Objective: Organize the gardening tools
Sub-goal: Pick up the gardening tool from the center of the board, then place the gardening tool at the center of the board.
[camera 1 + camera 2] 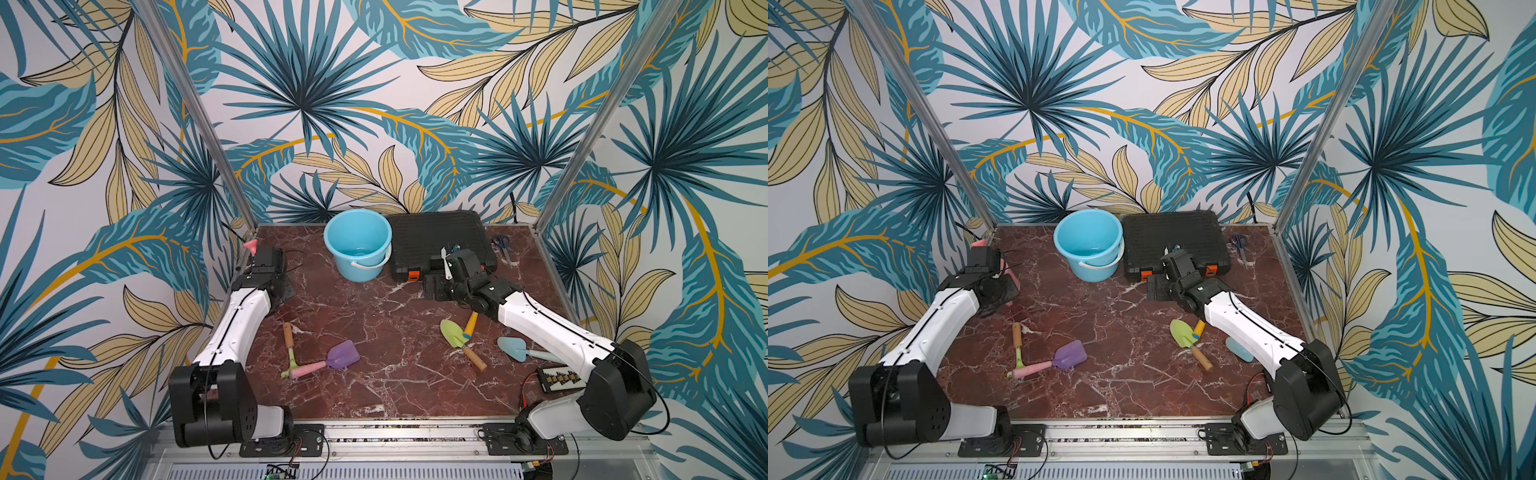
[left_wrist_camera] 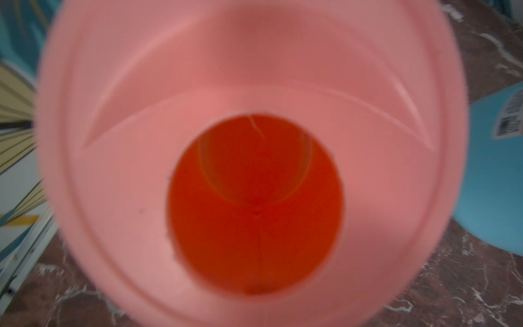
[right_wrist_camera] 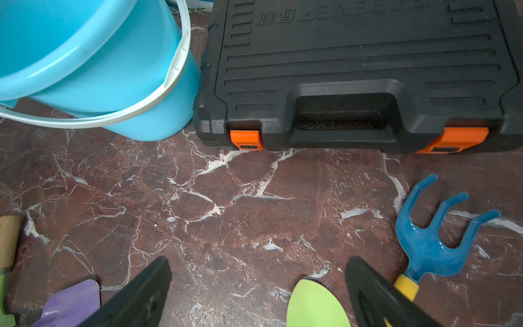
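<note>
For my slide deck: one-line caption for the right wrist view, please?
Open right tool above the marble table, facing blue bucket and closed black case, blue fork-rake alongside.

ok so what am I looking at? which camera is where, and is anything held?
Two robot arms are mounted at the near edge of a red marble-patterned table. Both top views come from one camera head above the front; each wrist view looks out past its arm's jaws. At the back stand a light blue plastic bucket and a black plastic case, with blue-handled scissors beside it. Loose toy tools: purple scoop with pink handle, green wooden-handled hoe, lime trowel, blue fork-rake, pale blue trowel. The left arm is at a pink plastic watering can, which fills its wrist view; its jaws are hidden, but closed on it. The right arm has its jaws open, empty.
</note>
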Tool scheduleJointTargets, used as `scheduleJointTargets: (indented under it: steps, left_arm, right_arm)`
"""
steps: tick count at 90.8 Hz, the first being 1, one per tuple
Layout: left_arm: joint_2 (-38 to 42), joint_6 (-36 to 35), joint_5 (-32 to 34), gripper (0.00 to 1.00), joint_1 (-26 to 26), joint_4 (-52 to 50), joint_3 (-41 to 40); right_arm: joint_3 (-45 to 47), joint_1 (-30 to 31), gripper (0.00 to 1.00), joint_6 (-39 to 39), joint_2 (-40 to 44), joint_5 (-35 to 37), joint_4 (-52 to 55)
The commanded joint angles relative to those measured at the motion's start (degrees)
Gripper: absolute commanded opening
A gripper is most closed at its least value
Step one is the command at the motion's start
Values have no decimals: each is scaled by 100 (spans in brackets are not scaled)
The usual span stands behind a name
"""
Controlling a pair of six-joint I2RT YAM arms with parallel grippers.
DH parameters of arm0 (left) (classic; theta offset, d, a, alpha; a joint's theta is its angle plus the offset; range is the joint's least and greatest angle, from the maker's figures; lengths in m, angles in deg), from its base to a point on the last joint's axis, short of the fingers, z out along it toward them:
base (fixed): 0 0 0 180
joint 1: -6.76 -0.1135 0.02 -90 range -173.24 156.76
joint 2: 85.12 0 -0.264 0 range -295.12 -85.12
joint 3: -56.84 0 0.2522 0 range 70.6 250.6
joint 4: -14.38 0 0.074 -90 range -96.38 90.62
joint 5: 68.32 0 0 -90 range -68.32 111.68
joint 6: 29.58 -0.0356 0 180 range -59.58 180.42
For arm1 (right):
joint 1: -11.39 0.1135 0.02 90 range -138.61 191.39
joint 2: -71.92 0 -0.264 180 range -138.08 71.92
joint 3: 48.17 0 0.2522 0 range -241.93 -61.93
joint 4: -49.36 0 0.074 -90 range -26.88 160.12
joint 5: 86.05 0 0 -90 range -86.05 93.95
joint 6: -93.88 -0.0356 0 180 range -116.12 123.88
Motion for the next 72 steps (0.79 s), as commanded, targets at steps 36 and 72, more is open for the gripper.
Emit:
scheduleJointTargets:
  steps: [36, 72]
  left_arm:
    - [-2293, -1862, -1541, 5, 99, 706, 1953]
    - [-2907, -2434, -1109, 5, 195, 179, 2520]
  right_arm:
    - [123, 43, 99, -18, 725, -168, 216]
    - [8, 40, 99, -65, 579, -139, 335]
